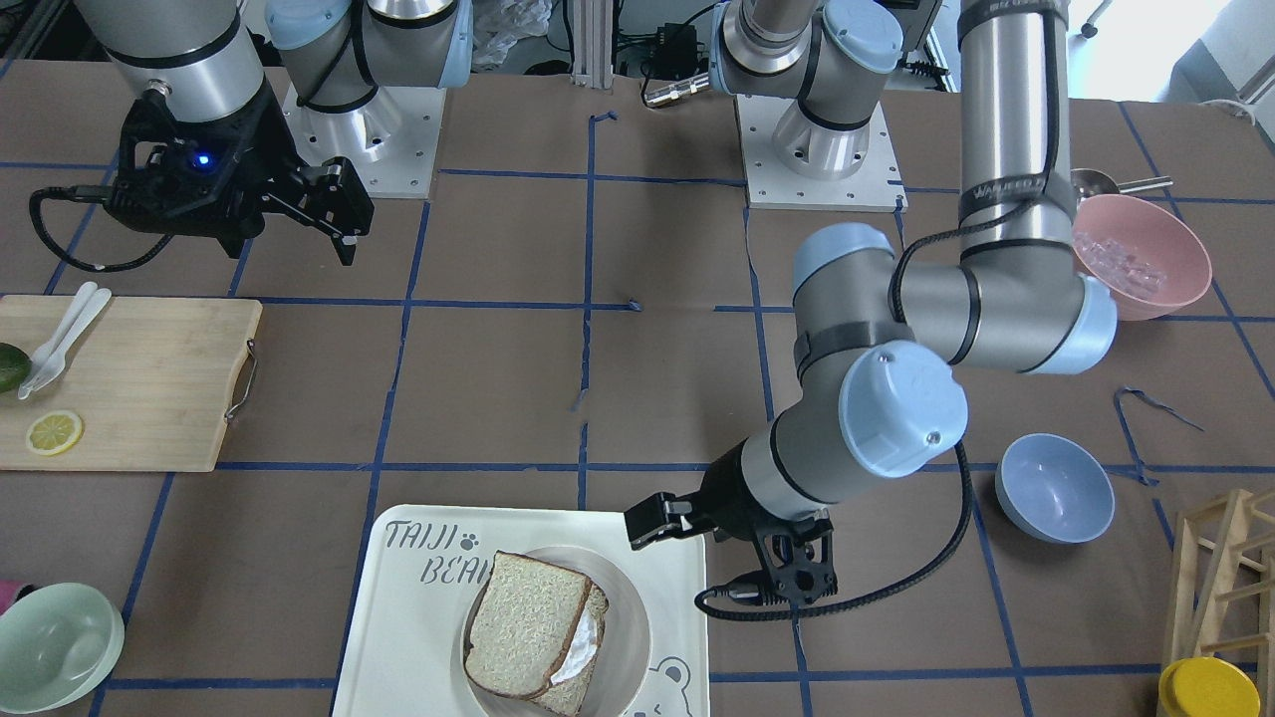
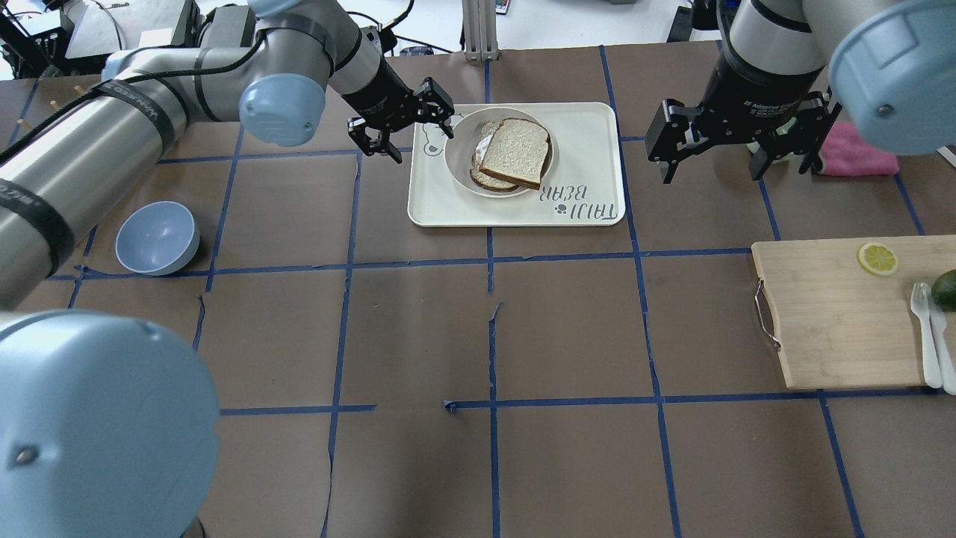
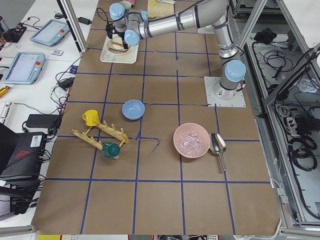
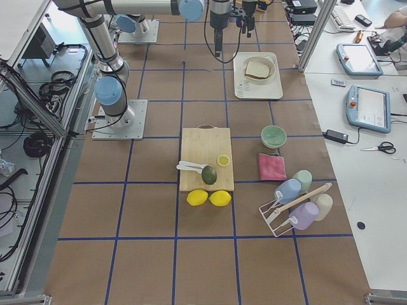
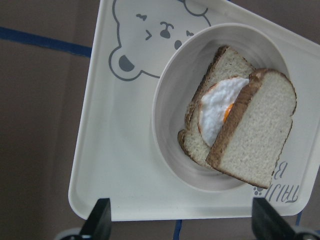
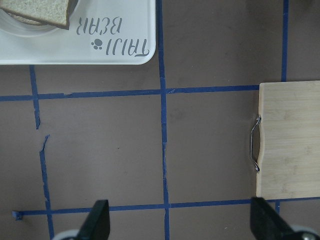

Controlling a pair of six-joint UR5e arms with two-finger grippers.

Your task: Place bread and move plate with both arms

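The left gripper point(image 2: 413, 136) hangs spread wide and empty just beside the tray's point(image 2: 586, 138) edge, touching nothing. The right gripper point(image 2: 713, 173) is likewise spread wide and empty, over bare table beyond the tray's other side. The bread point(image 2: 515, 153) lies askew atop the egg-topped slice point(image 5: 220, 112) on the plate point(image 2: 456, 160), which sits on the tray.

Arms: my left arm point(image 1: 1008, 119) and right arm point(image 1: 184, 55), silver-grey tubes with black straps point(image 1: 1006, 194).
Joint caps point(image 1: 901, 408): light blue, round, one small screw.
Grippers: left gripper point(image 2: 420, 142) and right gripper point(image 2: 736, 172), black, with black cables point(image 1: 956, 538) looping beside them.
Base plates point(image 1: 817, 169): white squares with screw holes.
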